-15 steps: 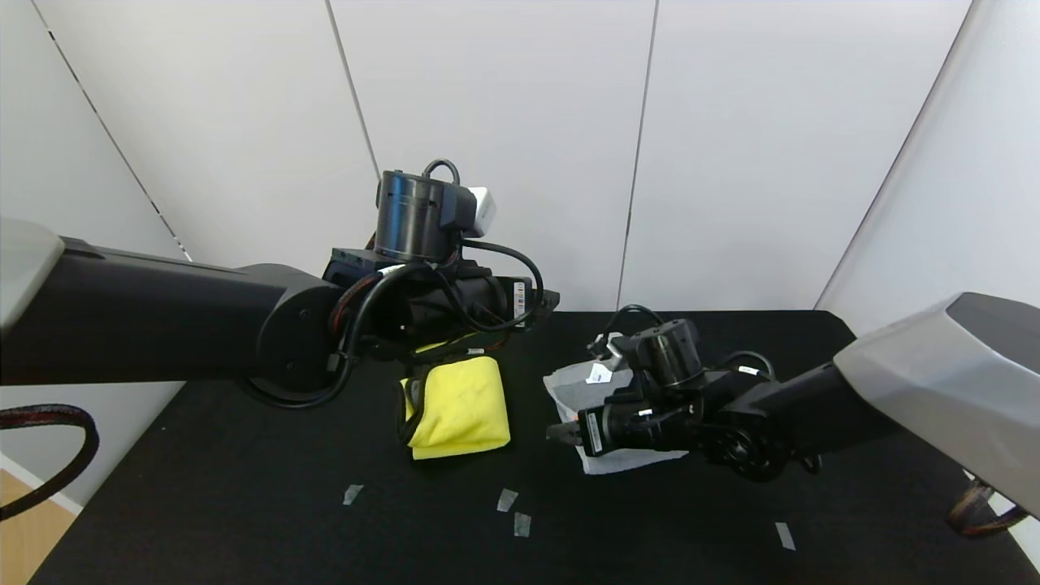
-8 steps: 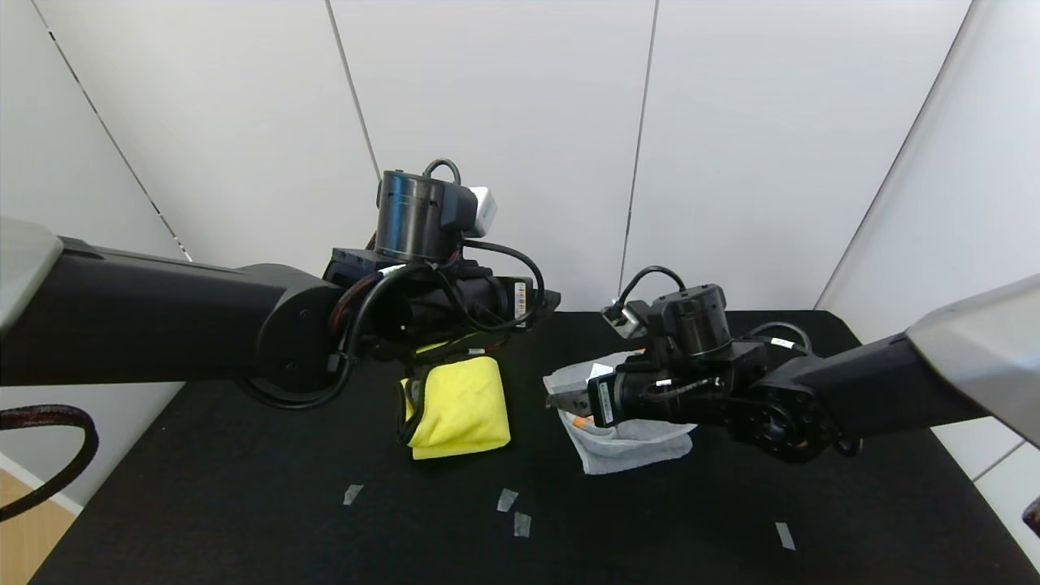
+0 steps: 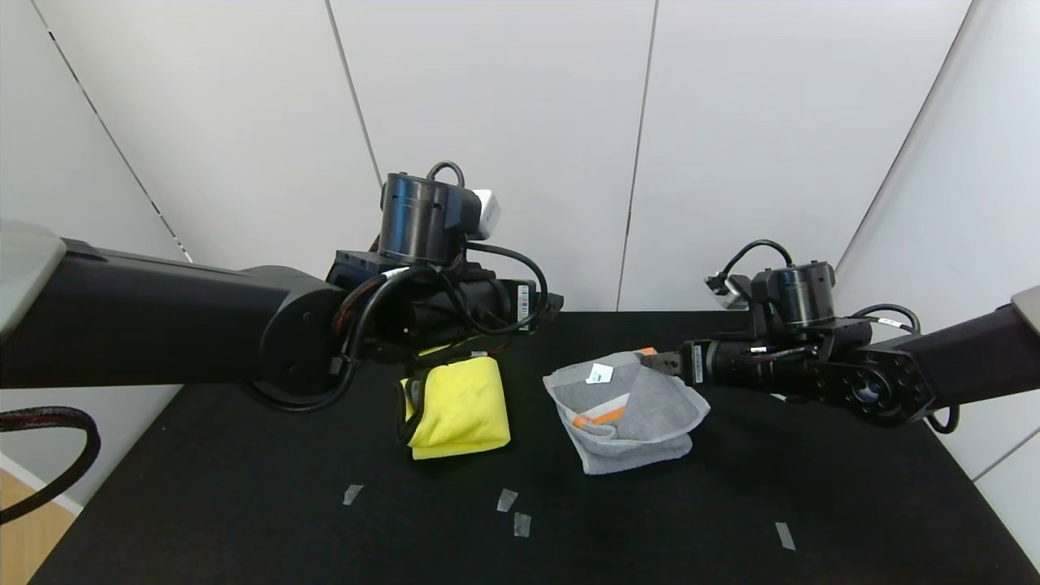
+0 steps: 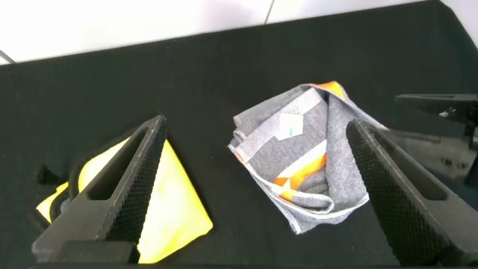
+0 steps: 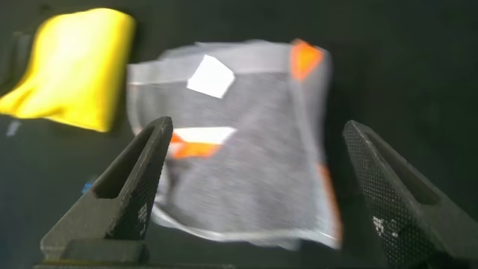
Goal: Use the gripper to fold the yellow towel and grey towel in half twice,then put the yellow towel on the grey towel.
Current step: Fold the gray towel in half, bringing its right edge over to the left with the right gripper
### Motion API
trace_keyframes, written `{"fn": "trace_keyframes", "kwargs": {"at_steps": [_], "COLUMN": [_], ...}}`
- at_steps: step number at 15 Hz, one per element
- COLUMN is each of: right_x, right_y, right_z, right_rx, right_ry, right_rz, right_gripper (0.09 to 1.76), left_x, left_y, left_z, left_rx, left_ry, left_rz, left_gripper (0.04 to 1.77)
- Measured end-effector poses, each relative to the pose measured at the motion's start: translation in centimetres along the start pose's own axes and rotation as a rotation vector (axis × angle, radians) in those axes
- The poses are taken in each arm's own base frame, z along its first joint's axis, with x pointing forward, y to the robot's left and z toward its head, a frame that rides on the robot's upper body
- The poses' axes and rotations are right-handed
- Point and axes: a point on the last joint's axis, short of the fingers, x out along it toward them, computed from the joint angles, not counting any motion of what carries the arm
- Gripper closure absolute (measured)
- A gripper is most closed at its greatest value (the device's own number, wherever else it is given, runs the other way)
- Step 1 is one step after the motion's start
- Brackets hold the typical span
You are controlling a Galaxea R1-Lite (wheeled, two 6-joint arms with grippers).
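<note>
Walls (image 3: 504, 122) of pale grey panels stand behind the work on three sides, with thin dark seams running down them. Below them I have a black table (image 3: 244, 504), matte and felt-like, filling the lower half of the head view.

My left arm reaches in from the left, and the left gripper (image 4: 254, 187) hangs above the far edge of the yellow towel (image 3: 459, 409), fingers spread wide with nothing between them. The right gripper (image 5: 258, 187) sits off to the right of the grey towel (image 3: 626, 410), fingertips reaching over its far right corner, jaws also wide apart and empty.

The yellow towel lies folded into a compact pad left of centre. The grey towel lies just right of centre, apart from it, bunched into a loose fold with an orange band (image 3: 601, 416) and a white label (image 3: 599, 373) showing; I think the fold is uneven, though the right wrist view is smeared. Four small strips of tape (image 3: 507, 500) dot the table's near side.
</note>
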Motion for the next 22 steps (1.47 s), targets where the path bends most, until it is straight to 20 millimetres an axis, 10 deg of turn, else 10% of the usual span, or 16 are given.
{"fn": "trace_keyframes", "kwargs": {"at_steps": [14,21,22], "right_x": [0.7,0.6,0.6], "right_y": [-2.7,-2.9,-3.0], "right_z": [-3.9,-4.6,-4.7], "right_rx": [0.049,0.057,0.058], "right_ry": [0.071,0.092,0.095], "right_rz": [-0.047,-0.055,-0.056], "right_gripper": [0.15,1.11,1.54], "left_x": [0.0,0.1,0.2], "left_y": [-0.1,-0.1,-0.1], "left_z": [-0.1,-0.2,-0.3], "left_rx": [0.005,0.005,0.006], "left_ry": [0.0,0.006,0.006], "left_rz": [-0.002,-0.002,-0.001], "left_gripper": [0.09,0.09,0.09]}}
